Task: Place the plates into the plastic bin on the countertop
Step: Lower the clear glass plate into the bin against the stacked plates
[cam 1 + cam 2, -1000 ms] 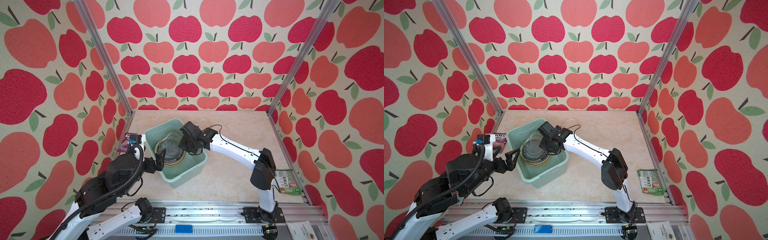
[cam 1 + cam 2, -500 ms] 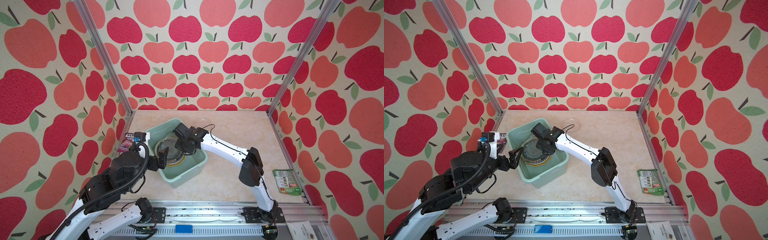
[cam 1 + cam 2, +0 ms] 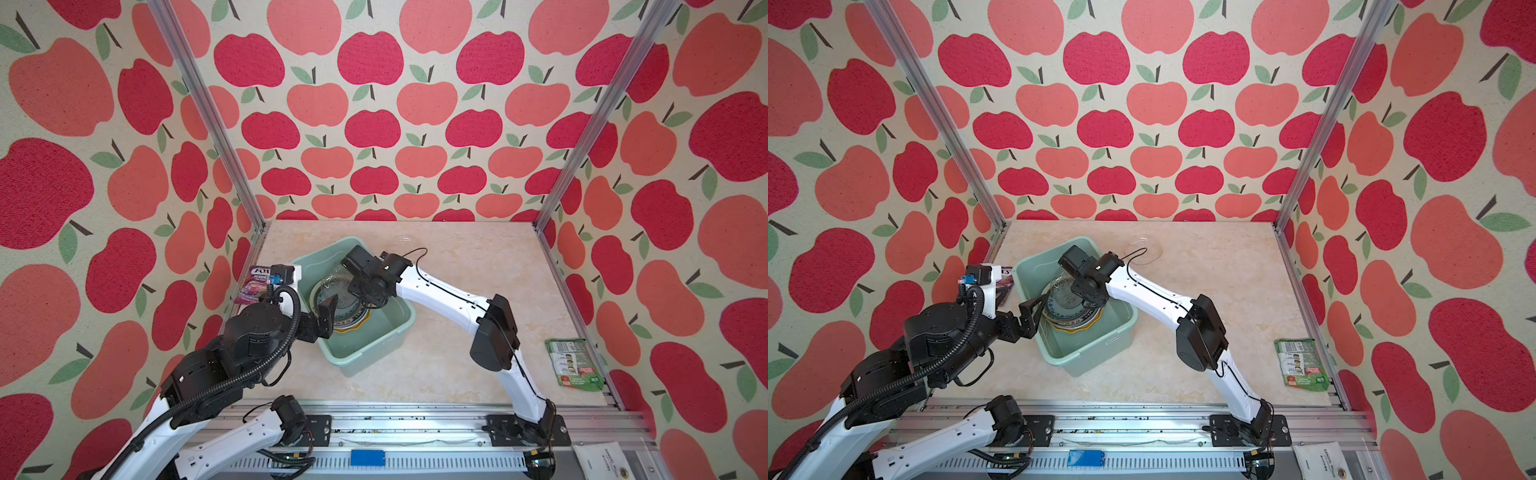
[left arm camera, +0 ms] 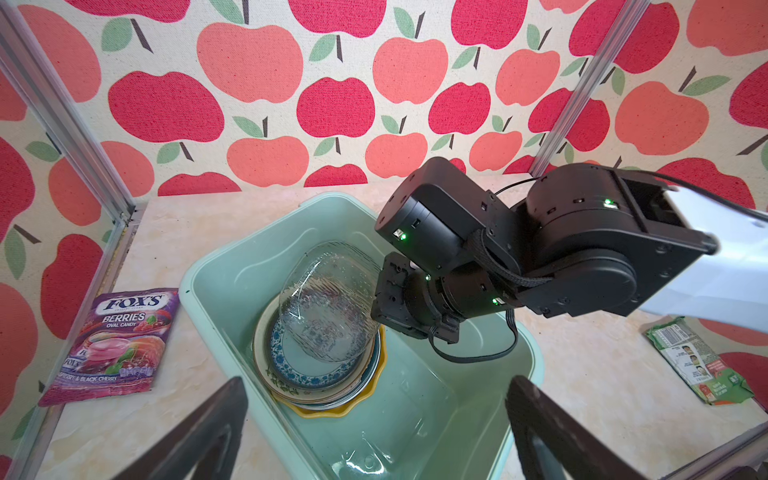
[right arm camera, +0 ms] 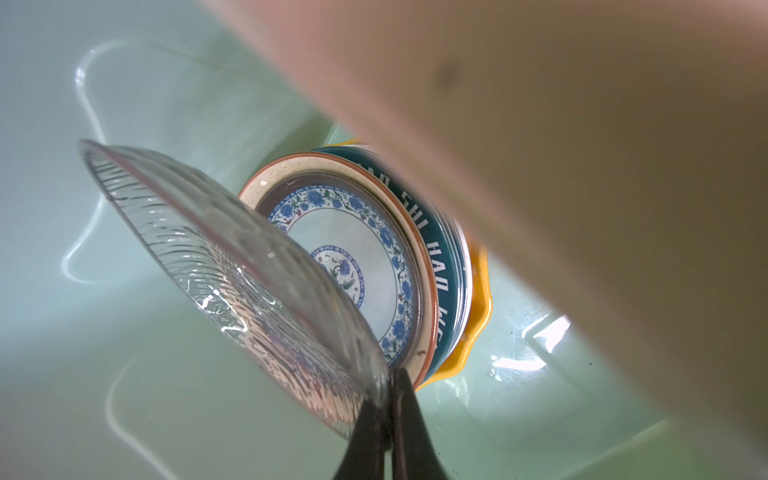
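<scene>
- The mint-green plastic bin (image 3: 366,356) stands on the tabletop (image 3: 457,270), left of the middle and turned at an angle to its edges.
- Inside lies a stack of plates (image 4: 291,386), set toward the bin's far-left part; the near-right floor of the bin is bare.
- The yellow scalloped plate (image 5: 480,316) is at the bottom; above it is a plate with a dark teal lettered rim (image 5: 440,257), then a cream plate (image 5: 270,176) with a brown edge; the blue-patterned plate (image 5: 357,270) lies on top.
- The right tool (image 5: 392,399) is pressed together on the rim of a ribbed glass plate (image 4: 328,299), pinching it; the plate hangs tilted inside the bin over the stack (whether its lower edge touches the blue-patterned plate, I cannot tell).
- The left tool (image 4: 376,382) is spread wide and holds nothing; it hovers at the bin's near-left rim.
- A second glass plate (image 3: 1144,249) lies flat on the tabletop just beyond the bin's far-right corner; the right arm's black cable crosses in front of it in a top view.
- The right arm (image 3: 440,297) reaches over the bin's right rim and hides part of the stack in both top views.
- A purple candy packet (image 4: 112,340) lies flat just left of the bin, by the wall; a green packet (image 3: 575,365) lies well apart at the tabletop's right edge.
</scene>
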Motion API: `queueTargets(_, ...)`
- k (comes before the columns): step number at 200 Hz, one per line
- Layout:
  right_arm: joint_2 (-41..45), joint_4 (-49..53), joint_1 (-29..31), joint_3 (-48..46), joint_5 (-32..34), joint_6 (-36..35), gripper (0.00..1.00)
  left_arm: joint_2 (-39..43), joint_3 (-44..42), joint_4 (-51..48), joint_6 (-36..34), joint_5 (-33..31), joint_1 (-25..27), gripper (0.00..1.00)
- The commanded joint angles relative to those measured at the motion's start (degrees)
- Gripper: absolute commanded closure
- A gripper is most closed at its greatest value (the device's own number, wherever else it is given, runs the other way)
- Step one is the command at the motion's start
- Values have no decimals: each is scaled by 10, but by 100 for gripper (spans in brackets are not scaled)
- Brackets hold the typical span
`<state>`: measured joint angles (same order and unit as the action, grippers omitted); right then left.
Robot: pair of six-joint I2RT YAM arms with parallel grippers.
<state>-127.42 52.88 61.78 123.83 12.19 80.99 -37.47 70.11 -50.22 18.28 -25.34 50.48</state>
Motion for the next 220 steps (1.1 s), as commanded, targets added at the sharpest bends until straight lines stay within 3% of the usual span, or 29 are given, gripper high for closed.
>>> queueTargets(1,-20,75,20,14,8,41,100,10,-10,16,-13,-15,2,1)
queueTargets(57,-12,111,44,51,39,104,100,32,-15,19,-18,-21,2,1)
queueTargets(121,-37,114,56,83,15,195,100,50,-17,18,-26,-27,2,1)
queueTargets(220,-79,102,47,98,-7,210,98,70,-24,25,-43,-43,2,1)
